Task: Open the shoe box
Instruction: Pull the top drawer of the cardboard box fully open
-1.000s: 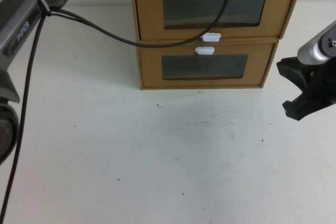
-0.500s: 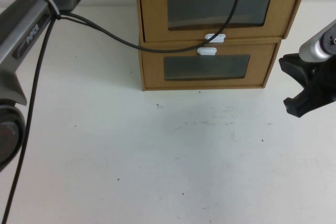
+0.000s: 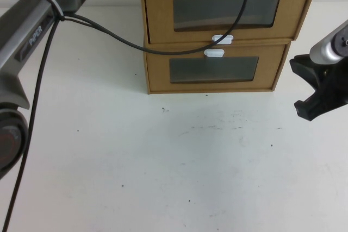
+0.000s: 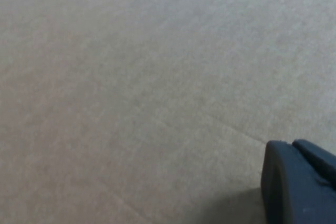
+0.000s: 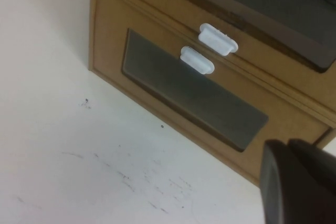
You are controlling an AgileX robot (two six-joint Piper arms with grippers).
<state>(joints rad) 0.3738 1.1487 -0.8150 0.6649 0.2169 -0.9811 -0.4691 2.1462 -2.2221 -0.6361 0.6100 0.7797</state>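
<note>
Two windowed cardboard units sit stacked at the far middle of the white bench (image 3: 163,167), the upper shoe box (image 3: 157,9) atop the lower shoe box (image 3: 157,71), long axes running left to right, fronts and white pull tabs (image 3: 213,53) facing the robot, both fronts flush. The left end effector (image 4: 293,153) hovers over the upper carton's top, fingers together. The right end effector (image 5: 290,153) hangs to the stack's right, well apart, fingers pressed together and empty.

Both shut — left tool (image 4: 294,174) far forward, right tool (image 3: 315,88) rightward.
</note>
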